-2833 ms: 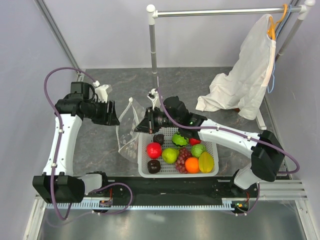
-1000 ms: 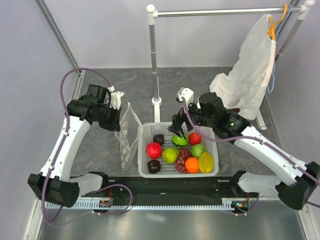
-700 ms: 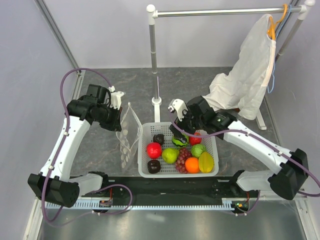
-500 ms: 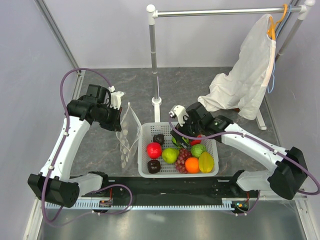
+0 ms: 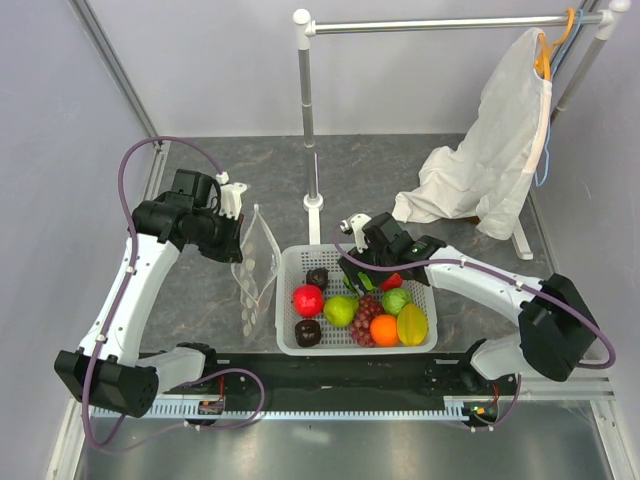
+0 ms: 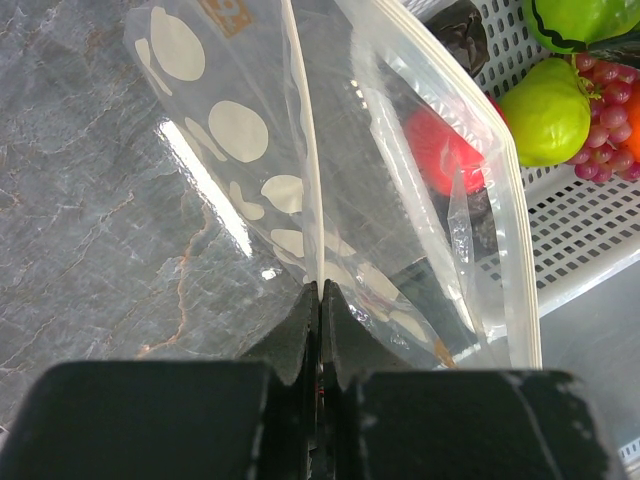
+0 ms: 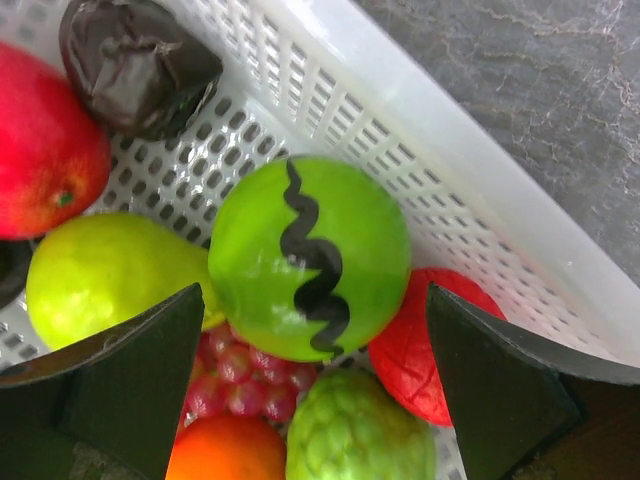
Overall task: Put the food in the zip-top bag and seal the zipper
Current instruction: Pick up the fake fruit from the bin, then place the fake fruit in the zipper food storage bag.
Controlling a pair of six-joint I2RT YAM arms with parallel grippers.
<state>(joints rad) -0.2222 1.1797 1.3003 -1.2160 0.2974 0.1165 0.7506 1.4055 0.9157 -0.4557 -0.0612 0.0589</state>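
My left gripper [image 5: 240, 248] [image 6: 320, 290] is shut on one lip of the zip-top bag [image 5: 255, 278] [image 6: 250, 130], which hangs left of the basket. The zipper [image 6: 307, 150] is unsealed, its other strip [image 6: 512, 260] bowed away, so the mouth gapes. My right gripper [image 5: 360, 278] [image 7: 312, 300] is open low in the basket, its fingers on either side of a round green ball with a black zigzag [image 7: 310, 255], not touching it. More food lies around: a red apple [image 5: 308, 299] [image 7: 45, 150], a dark brown piece [image 5: 317, 277] [image 7: 135, 60] and a yellow-green pear [image 5: 340, 310].
The white mesh basket [image 5: 281, 315] also holds grapes [image 5: 365, 318], an orange [image 5: 384, 329], a bumpy green fruit [image 5: 397, 300], a yellow fruit [image 5: 412, 324] and a second brown piece [image 5: 308, 332]. Behind stand a rack post [image 5: 308, 110] and a hanging white garment [image 5: 490, 160].
My right gripper has left the bag's mouth, swung over the basket's far side and dropped low around the green ball. The left gripper has kept hold of the bag and stayed still over the last second.
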